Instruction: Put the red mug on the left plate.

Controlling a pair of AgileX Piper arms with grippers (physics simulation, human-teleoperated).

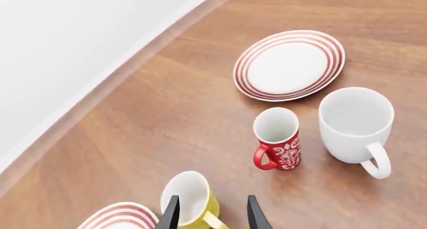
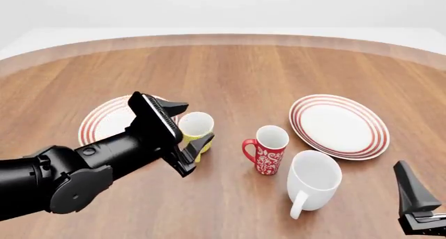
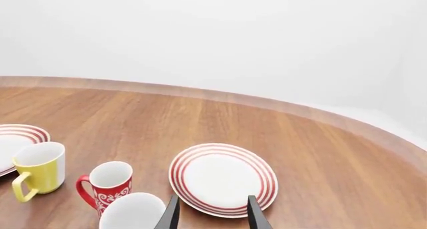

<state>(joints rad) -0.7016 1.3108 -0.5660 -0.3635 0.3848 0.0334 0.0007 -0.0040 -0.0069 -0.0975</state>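
Fingers of the left gripper (image 2: 187, 140) stand parted and empty at lower left centre of the front view, around the yellow mug (image 2: 196, 127), the wrong one. Best judgement: swing right to the red mug (image 2: 268, 148), close across its body clear of the loop handle, keep it upright. It stands mid-frame, tall, red with white floral pattern, white inside. Farther left lies the left plate (image 2: 104, 121). At lower right, the right gripper (image 3: 210, 211) is likewise parted, idle.
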